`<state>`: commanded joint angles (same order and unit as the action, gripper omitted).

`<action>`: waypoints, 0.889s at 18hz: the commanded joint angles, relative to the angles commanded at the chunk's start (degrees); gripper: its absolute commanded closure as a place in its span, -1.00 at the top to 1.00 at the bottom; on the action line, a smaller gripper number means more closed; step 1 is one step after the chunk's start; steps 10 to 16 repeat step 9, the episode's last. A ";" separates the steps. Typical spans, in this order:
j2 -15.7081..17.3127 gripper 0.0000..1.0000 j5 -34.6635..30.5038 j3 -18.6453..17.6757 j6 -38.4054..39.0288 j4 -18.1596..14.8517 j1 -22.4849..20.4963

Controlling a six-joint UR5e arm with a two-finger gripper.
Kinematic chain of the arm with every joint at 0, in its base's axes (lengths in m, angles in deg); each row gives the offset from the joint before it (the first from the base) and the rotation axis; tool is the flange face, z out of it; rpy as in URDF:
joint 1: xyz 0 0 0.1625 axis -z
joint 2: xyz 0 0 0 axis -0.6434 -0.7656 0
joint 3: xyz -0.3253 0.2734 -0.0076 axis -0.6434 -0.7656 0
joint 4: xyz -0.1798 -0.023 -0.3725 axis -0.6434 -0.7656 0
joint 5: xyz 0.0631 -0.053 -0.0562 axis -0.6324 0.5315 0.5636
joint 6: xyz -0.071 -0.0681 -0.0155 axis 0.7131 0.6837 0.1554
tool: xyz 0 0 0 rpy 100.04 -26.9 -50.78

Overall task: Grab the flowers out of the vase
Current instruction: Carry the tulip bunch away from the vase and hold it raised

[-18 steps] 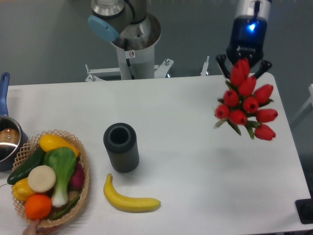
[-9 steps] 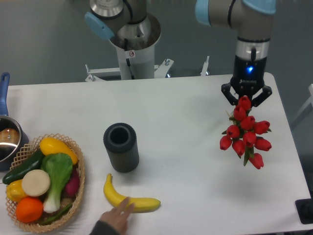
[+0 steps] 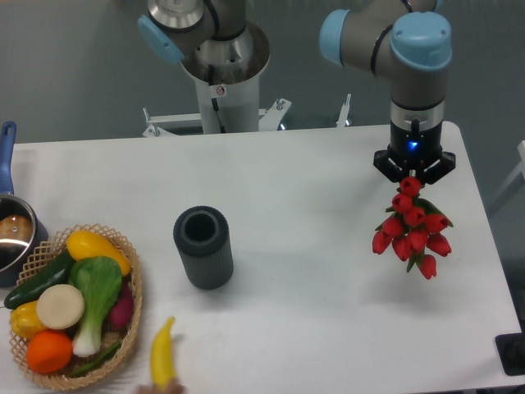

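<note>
claw (image 3: 413, 171) is clamped on the flowers (image 3: 411, 233) at the top of the bunch, near the right side of the tabletop (image 3: 312, 189); the red buds hang below it and lean off to one side, well apart from the vase (image 3: 203, 246), which stands empty at mid-tabletop; so the pick looks done, bunch is out and in the air; risks from here, as I judge them: the grip point is hidden behind the claw body, can't tell how much of the bunch is actually between the fingers; if it's only a bud or a leaf, the bunch can slip or pivot under its own weight; the load hangs off-axis, so any quick swing or stop could make it pendulum and shake loose; bunch is close to the right tabletop edge, a drop there could send it onto the floor; banana (image 3: 162, 359) is held up on end by a person's hand at the front edge near the basket (image 3: 135, 289) of vegetables, pan (image 3: 11, 230) at far left, none of them near the claw, no collision worry there
</note>
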<state>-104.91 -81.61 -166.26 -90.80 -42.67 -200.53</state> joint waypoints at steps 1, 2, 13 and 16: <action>-0.09 -0.84 -0.09 -0.61 -0.09 0.26 0.00; -0.17 -0.82 -0.09 -0.70 -0.27 0.35 0.00; -0.53 -0.78 -0.09 -0.79 -0.71 0.26 0.18; -0.53 -0.78 -0.09 -0.79 -0.71 0.26 0.18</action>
